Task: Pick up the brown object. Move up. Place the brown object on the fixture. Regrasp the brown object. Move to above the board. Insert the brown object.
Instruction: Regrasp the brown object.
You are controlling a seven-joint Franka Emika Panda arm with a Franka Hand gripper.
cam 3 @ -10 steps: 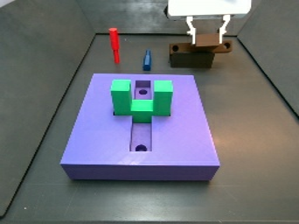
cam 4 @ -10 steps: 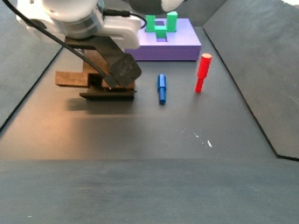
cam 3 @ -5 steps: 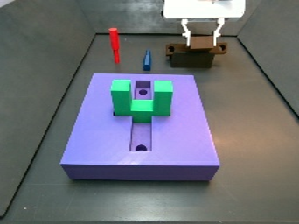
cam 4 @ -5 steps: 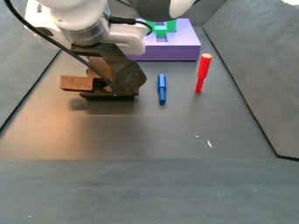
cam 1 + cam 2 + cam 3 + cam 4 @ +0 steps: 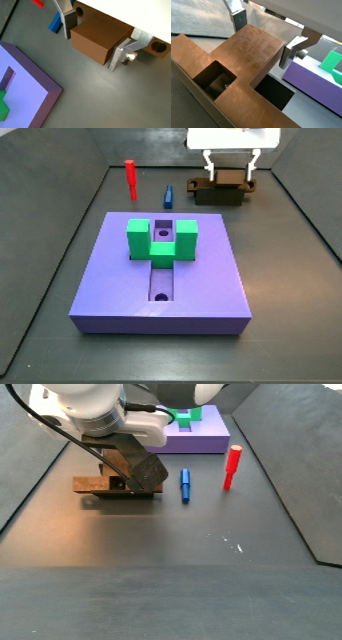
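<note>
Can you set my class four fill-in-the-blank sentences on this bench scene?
1. The gripper is at the ____.
2. The block on the board is ____.
3. The upright peg is ____.
4. Between the peg and the fixture lies a ____ pin.

Missing words: fixture; green; red; blue

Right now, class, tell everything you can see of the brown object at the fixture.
The brown object is a brown T-shaped piece, matte, looking like plastic or wood. It stands between the fingers of the gripper; whether they touch it is unclear. Its lower part sits at the dark fixture, at the floor's far end, behind the board. A hole is visible at each end of its crossbar.
</note>
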